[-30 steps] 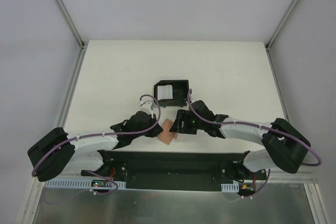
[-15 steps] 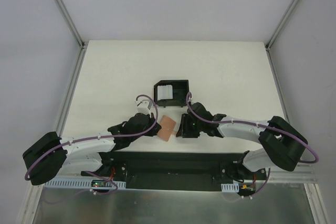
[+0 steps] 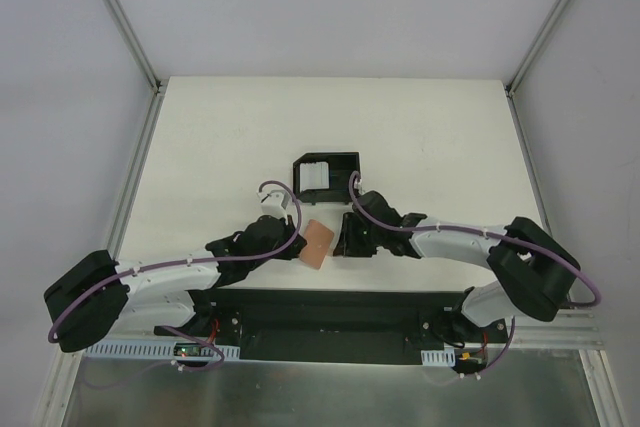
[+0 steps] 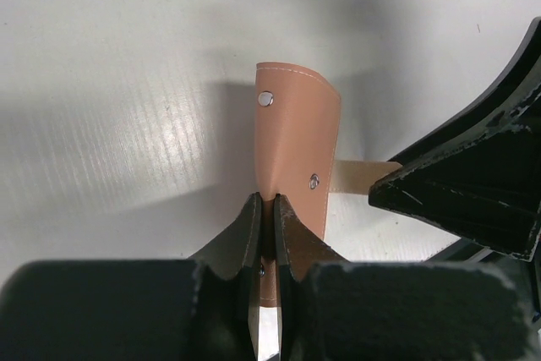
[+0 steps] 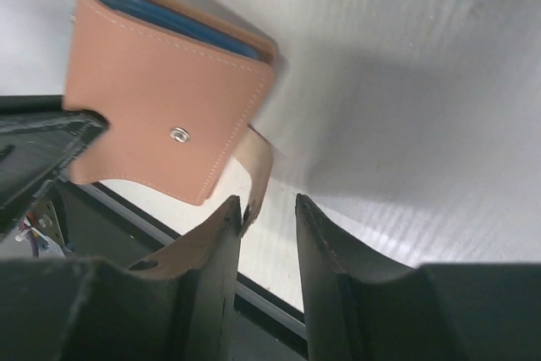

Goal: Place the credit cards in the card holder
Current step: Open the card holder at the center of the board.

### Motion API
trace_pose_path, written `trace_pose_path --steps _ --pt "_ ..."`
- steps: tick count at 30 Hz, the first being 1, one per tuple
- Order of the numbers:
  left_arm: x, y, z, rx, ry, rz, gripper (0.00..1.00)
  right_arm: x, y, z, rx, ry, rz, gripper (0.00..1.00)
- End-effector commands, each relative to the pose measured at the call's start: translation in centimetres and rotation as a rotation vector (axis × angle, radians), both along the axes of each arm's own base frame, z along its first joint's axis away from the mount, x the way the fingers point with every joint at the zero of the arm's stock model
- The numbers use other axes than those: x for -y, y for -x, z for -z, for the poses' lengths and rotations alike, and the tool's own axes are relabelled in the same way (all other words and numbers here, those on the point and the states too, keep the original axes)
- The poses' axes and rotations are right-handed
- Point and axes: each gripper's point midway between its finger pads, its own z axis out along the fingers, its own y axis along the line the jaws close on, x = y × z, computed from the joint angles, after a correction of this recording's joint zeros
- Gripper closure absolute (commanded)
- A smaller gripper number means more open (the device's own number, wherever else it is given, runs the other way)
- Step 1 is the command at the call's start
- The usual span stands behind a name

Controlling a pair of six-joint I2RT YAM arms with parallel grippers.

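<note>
The left gripper (image 4: 265, 211) is clenched on the edge of the folded card holder (image 4: 297, 137), near the front of the table (image 3: 430, 137) (a blue credit card (image 5: 169, 13) shows inside the fold). Just to the right, the right gripper (image 5: 268, 209) has its jaws apart, with the snap tab (image 5: 259, 162) brushing one finger (image 5: 218, 238), unpinched.

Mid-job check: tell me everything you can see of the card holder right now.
The card holder is a small tan leather bifold with pale stitching and metal snap studs. It is folded, with a blue card edge showing along its open side. The left pincer clamps one edge, holding it tilted over the white table. Its strap tab hangs free, its tip beside one finger of the open right pincer.
</note>
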Motion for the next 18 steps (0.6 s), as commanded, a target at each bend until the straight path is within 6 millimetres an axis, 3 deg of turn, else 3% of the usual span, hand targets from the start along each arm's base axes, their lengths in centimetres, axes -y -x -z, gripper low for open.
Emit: trace_pose_path --steps 1,8,15,18 --pt "0.6 0.2 0.0 0.003 -0.008 0.027 1.00 -1.8 -1.9 -1.5 0.054 -0.049 -0.013 0.68" --pt "0.5 0.1 0.0 0.006 -0.010 0.020 1.00 -1.6 -1.7 -1.0 0.020 -0.048 -0.010 0.81" --pt "0.1 0.0 0.2 0.007 -0.020 0.002 1.00 -1.2 -1.1 -1.0 0.010 -0.060 -0.007 0.88" --pt "0.0 -0.1 0.3 0.008 -0.027 -0.004 0.98 -1.3 -0.9 -1.2 0.004 -0.070 -0.014 0.97"
